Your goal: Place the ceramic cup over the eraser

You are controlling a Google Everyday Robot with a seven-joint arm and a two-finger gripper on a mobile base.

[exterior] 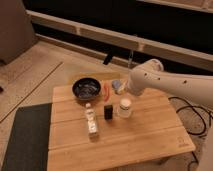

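The white ceramic cup [124, 107] stands on the wooden table [150, 135], just right of the eraser [107, 111], a small black upright block. The two stand close together but apart. My white arm [160, 82] reaches in from the right. Its gripper [122, 91] hangs just behind and above the cup, close to the flat blue-grey object [116, 85]. The arm's bulk hides most of the gripper. Nothing shows as held.
A dark round bowl [86, 88] sits at the table's back left, with a thin red-orange object [107, 90] beside it. A clear plastic bottle [91, 120] stands left of the eraser. A dark mat [25, 135] lies on the floor at left; cables [196, 116] at right.
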